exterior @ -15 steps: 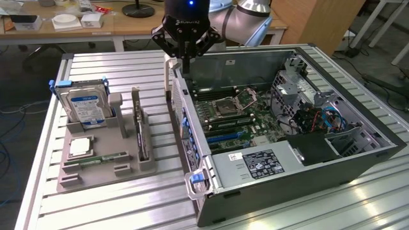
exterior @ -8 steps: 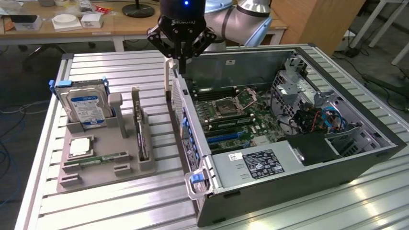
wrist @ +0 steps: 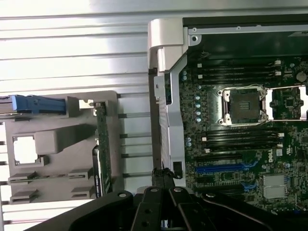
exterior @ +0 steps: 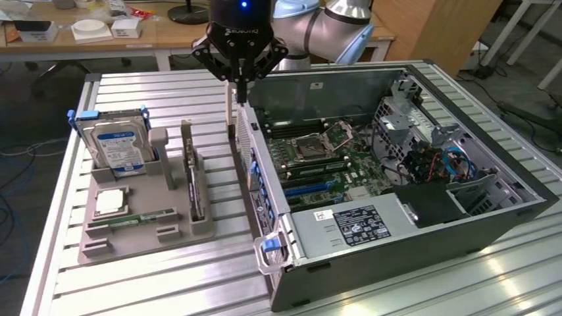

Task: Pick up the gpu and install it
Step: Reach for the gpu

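The pick-up has not begun. The gpu (exterior: 195,181) stands on edge in its slot in the tray (exterior: 131,238), untouched, just beside the case (exterior: 422,253) on the exterior view's left of it. The gripper (exterior: 238,80) hangs above the case wall that faces the tray, fingers pressed together and holding nothing, well above the card. The step in hand looks like the approach to the grasp. As I judge it, that grasp calls for the fingers to spread, to move off the case wall until they are over the card, and to line up across its thin top edge. The tray's posts and the case wall seem to leave little room to either side.

The exterior view gives the gripper's height over the case, the card's dark face, and the hard drive (exterior: 118,148) farther from the case. The wrist view, looking down, shows the card edge-on as a narrow strip. Inside the case it shows the blue slots (wrist: 224,168) near the socket (wrist: 243,103).
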`<state>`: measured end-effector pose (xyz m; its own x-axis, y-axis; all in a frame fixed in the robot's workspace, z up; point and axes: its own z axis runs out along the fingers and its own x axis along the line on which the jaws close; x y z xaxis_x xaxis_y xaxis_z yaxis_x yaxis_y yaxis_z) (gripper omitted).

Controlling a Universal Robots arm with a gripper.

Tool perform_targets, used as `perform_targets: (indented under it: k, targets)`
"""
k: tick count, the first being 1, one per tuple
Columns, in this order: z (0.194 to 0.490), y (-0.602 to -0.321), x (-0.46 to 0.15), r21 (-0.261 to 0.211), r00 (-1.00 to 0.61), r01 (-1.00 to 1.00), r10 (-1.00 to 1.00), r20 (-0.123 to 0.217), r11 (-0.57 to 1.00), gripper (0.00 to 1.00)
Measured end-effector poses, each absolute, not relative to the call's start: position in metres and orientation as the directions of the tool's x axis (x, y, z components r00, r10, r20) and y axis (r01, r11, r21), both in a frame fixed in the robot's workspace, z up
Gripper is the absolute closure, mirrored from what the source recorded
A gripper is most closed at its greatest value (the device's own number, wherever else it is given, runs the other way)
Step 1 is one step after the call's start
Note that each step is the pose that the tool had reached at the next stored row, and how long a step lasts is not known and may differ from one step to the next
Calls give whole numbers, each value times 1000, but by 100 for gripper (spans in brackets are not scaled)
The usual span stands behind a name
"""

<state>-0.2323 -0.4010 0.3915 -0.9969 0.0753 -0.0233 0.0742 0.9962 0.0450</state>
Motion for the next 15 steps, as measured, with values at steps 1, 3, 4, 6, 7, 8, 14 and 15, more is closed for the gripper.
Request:
perform_targets:
  k: [1, 3, 4, 6, 7, 8, 14, 15]
  targets:
    - [391, -401, -234, 45, -997, 74, 75, -23, 996, 90]
    - [391, -401, -238, 45, -997, 74, 75, -23, 996, 90]
    - [391, -401, -240, 45, -997, 74, 75, -23, 996, 90]
    - [391, -401, -243, 45, -997, 74, 75, -23, 996, 90]
    - [391, -401, -245, 45, -997, 74, 75, -23, 996, 90]
    - [391, -402, -246, 45, -997, 74, 75, -23, 996, 90]
    - [391, -402, -253, 45, -997, 74, 75, -23, 996, 90]
    - [391, -402, -254, 45, -997, 74, 75, -23, 996, 90]
